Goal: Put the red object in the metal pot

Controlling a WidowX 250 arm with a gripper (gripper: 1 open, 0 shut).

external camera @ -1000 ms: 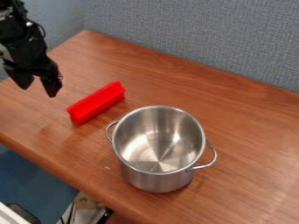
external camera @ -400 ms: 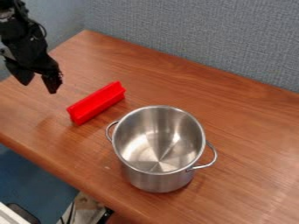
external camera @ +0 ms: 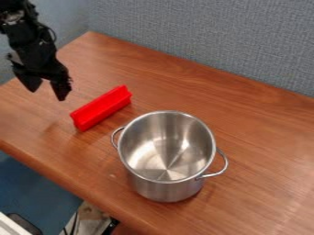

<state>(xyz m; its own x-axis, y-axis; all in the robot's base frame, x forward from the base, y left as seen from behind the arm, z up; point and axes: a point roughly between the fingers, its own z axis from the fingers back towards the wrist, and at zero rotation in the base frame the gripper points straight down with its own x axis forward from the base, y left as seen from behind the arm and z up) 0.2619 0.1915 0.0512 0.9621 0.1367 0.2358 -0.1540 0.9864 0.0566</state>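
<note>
The red object (external camera: 99,107), a long flat red block, lies on the wooden table (external camera: 245,119) left of centre, angled from lower left to upper right. Just right of it and nearer the front stands the metal pot (external camera: 170,153), shiny, lidless and empty, with small loop handles on its sides. My gripper (external camera: 44,87) hangs at the far left, up and to the left of the red block, pointing down. Its two black fingers are open with nothing between them, and a gap separates them from the block.
The table's front edge runs diagonally from the left to the bottom right, close below the pot. A blue-grey wall backs the table along its far edge. Some clutter shows on the floor under the front edge.
The gripper has shifted slightly to the right, toward the red block, still open. Block and pot have not moved.
</note>
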